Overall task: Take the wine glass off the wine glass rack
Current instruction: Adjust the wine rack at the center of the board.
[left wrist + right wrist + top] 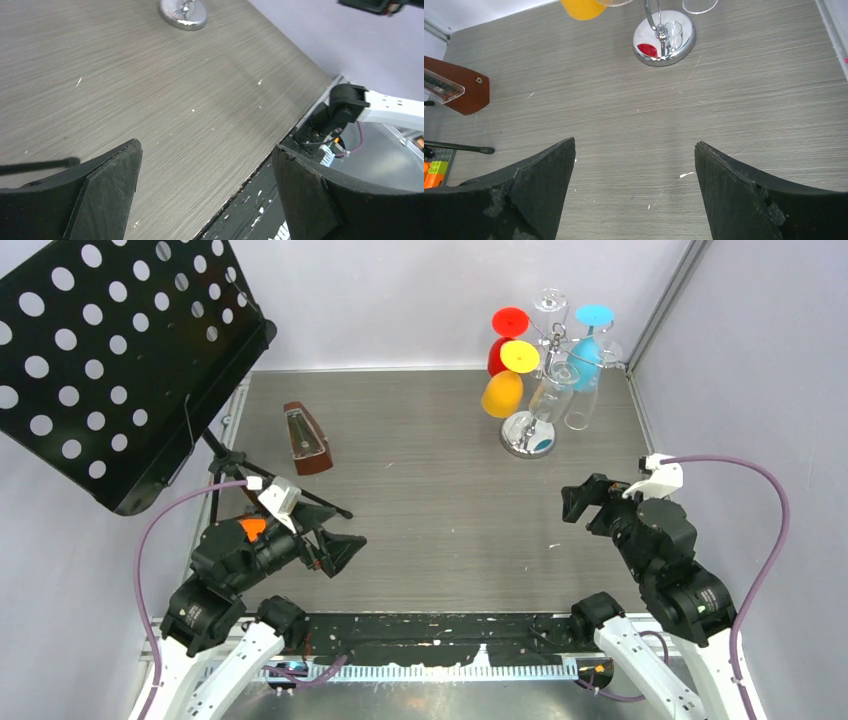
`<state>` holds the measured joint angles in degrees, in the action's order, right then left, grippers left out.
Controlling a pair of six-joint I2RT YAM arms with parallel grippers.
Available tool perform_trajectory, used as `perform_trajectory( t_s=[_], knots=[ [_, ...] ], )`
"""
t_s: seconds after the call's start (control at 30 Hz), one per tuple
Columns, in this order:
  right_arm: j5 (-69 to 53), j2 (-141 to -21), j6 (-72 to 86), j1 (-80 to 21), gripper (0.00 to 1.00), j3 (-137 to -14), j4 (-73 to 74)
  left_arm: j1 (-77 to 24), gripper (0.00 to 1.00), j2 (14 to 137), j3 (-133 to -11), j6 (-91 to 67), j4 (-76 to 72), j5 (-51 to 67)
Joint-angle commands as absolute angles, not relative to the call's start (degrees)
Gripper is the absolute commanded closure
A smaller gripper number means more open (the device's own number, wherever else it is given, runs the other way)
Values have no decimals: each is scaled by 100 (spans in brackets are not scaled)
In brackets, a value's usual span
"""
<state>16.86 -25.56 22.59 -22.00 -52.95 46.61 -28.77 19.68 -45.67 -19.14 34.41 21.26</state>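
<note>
The wine glass rack (548, 365), a chrome wire stand on a round mirrored base (528, 435), stands at the back right of the table. Several wine glasses hang upside down from its arms: a red one (505, 335), an orange one with a yellow foot (508, 380), a blue one (588, 348) and clear ones (578, 400). My right gripper (575, 502) is open and empty, well short of the rack; its view shows the base (664, 37) ahead of the gripper (634, 143). My left gripper (345, 550) is open and empty near the front left, also seen from its wrist (206, 146).
A black perforated music stand (110, 350) leans over the left side, its tripod legs (300, 495) on the table beside my left arm. A brown metronome (306, 438) stands left of centre. Walls close off the back and the right.
</note>
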Motion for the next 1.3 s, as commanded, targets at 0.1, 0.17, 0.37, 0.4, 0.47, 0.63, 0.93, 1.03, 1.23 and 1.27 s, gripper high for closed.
perform_trajectory(
  t_s=[0.1, 0.17, 0.37, 0.4, 0.47, 0.63, 0.93, 1.03, 1.23, 1.27],
  knots=[
    [2007, -2514, 1941, -2189, 5, -5869, 4650, -2890, 1, 2259, -4808, -1890, 4083, 1064],
    [2023, -2510, 1785, -2188, 5, -6028, 4634, -2889, 1, 2290, -4804, -1832, 4120, 1014],
    [1859, -2787, 1270, -2188, 5, -6686, 4652, -2884, 1, 2478, -4822, -1695, 4126, 897],
    [1803, -2822, 1202, -2188, 5, -6731, 4620, -2887, 1, 2497, -4817, -1669, 4102, 911],
    [1781, -2952, 1009, -2191, 5, -6851, 4494, -2884, 1, 2528, -4802, -1645, 4044, 933],
    [1868, -3634, 775, -2188, 4, -7380, 4345, -2885, 1, 2583, -4723, -1610, 4051, 803],
    [1828, -4888, 368, -2190, 5, -8371, 3674, -2884, 1, 2269, -4457, -1491, 3912, 1021],
    [1829, -5363, 272, -2189, 5, -8771, 3644, -2883, 1, 2201, -4384, -1465, 3886, 992],
    [1784, -6511, -82, -2181, 5, -9598, 3493, -2881, 1, 2178, -4349, -1421, 3946, 915],
    [1784, -6627, -133, -2180, 6, -9732, 3424, -2884, 1, 2161, -4339, -1407, 3942, 916]
  ],
)
